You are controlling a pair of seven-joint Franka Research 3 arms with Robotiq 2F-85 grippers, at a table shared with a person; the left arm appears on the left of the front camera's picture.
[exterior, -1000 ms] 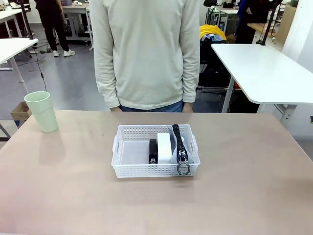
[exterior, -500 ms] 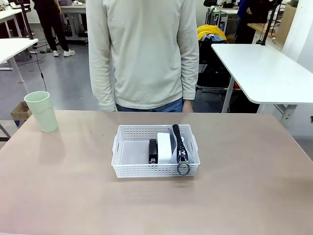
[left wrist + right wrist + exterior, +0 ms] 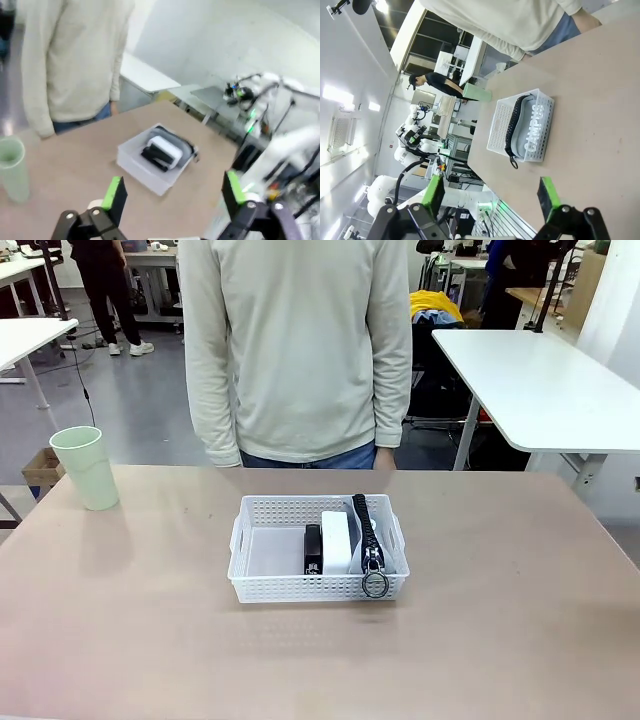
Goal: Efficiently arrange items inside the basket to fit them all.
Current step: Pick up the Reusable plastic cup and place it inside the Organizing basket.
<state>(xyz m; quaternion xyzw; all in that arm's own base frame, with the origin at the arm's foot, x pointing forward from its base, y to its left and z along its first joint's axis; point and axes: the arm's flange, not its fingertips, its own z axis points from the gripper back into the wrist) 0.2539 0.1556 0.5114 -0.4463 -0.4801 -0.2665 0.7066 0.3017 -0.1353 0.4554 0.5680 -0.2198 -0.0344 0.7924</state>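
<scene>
**Three items in basket, cup outside**

Shallow white perforated plastic basket (image 3: pixel 270 585) sits mid-table (image 3: pixel 150 640). Black stapler (image 3: pixel 313 548), small white box (image 3: pixel 336 542) and grey zip pouch (image 3: pixel 366 530) sit side by side in its right half. Pale green cup (image 3: pixel 86 468) stands well apart, far left. Left gripper (image 3: pixel 173 189) and right gripper (image 3: pixel 490 191): fingers spread wide, holding nothing.

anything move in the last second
The person at the far side swayed slightly and the left gripper moved and turned; nothing was grasped or released. The basket holding the stapler, white box and pouch, and the cup off to its left, stayed put.
</scene>
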